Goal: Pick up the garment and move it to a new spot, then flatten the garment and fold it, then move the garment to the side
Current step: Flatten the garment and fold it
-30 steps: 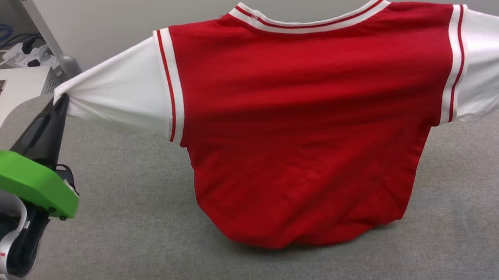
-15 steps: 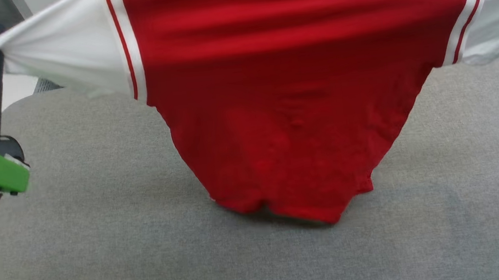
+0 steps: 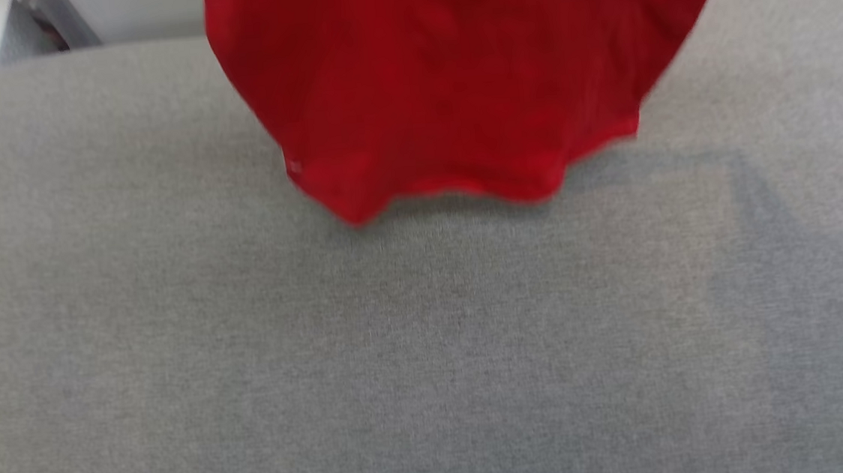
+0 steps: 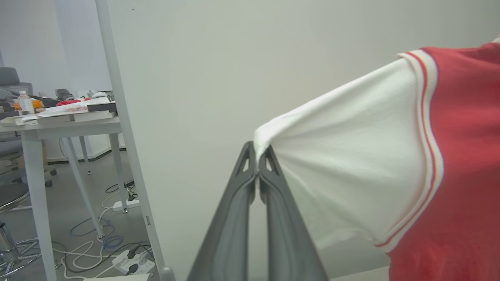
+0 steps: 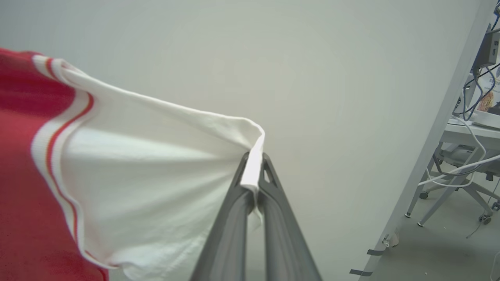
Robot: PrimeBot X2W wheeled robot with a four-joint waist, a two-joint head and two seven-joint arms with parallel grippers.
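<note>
The left tool (image 4: 257,156) and right tool (image 5: 254,160) each clamped a white sleeve end, holding the red jersey T-shirt (image 3: 454,76) spread above the grey fabric tabletop (image 3: 431,356), likely for flattening.

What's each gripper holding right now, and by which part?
Both hold the garment: the left gripper pinches the edge of one white sleeve, the right gripper the edge of the other.

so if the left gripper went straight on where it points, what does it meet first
Beyond the white sleeve it pinches, the left gripper likely meets the plain pale wall; how far is unclear.
</note>
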